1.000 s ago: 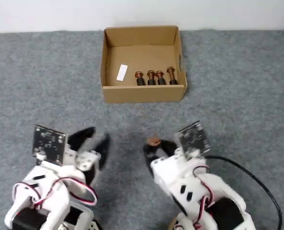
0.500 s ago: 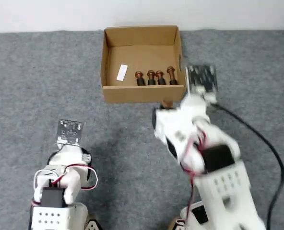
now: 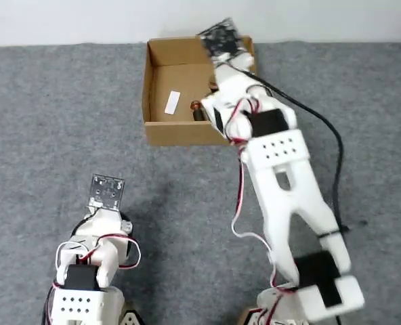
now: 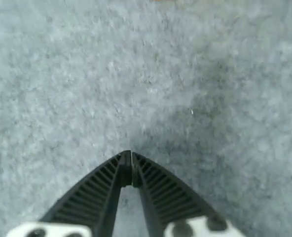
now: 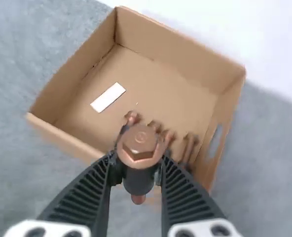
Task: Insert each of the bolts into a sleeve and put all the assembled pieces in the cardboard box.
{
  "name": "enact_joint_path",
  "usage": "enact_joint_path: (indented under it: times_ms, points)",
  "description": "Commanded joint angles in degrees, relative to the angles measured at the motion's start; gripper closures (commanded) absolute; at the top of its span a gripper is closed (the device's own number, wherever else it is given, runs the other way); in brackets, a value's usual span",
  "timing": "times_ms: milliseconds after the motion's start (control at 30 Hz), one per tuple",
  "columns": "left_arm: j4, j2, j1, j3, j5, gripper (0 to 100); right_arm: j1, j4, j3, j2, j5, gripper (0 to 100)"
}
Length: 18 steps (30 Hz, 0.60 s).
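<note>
Right wrist view has the right jaws clenched on a bolt in its sleeve point(image 5: 137, 148) over the cardboard box point(image 5: 185, 54) at 12 o'clock on the worktop point(image 3: 51, 135); left jaws, at 7 o'clock, are pinched together, empty.

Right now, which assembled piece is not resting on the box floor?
The piece clamped between the fingers of the right gripper, over the cardboard box; the others sit in a row on its floor.

White moulded-plastic left arm point(image 3: 85, 271) and right arm point(image 3: 282, 176) with black servo blocks point(image 3: 268, 123). Red-and-white wires point(image 3: 240, 196) are looped alongside; a black cable point(image 3: 336, 169) is trailed beside the right arm. Black ribbed fingers point(image 4: 99, 190) are fitted to the left gripper point(image 4: 127, 158).
</note>
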Motion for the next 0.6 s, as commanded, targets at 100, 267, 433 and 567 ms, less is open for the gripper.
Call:
enact_joint_path:
  times_ms: [100, 267, 433, 567]
  points:
    - [-4.48, -0.53, -0.26, 1.01, 4.40, 99, 0.57, -10.77, -5.63, 9.98, 17.32, 99.1]
    - [-4.57, -0.53, -0.26, 1.01, 5.36, 99, 0.40, -16.40, -5.63, 18.33, 23.82, 99.1]
    - [-4.57, -0.53, -0.26, 1.01, 5.27, 99, 0.48, -16.92, -5.63, 23.52, 26.90, 98.7]
    - [-4.57, -0.53, -0.26, 1.01, 5.27, 99, 0.22, -16.75, -5.63, 25.36, 27.16, 94.6]
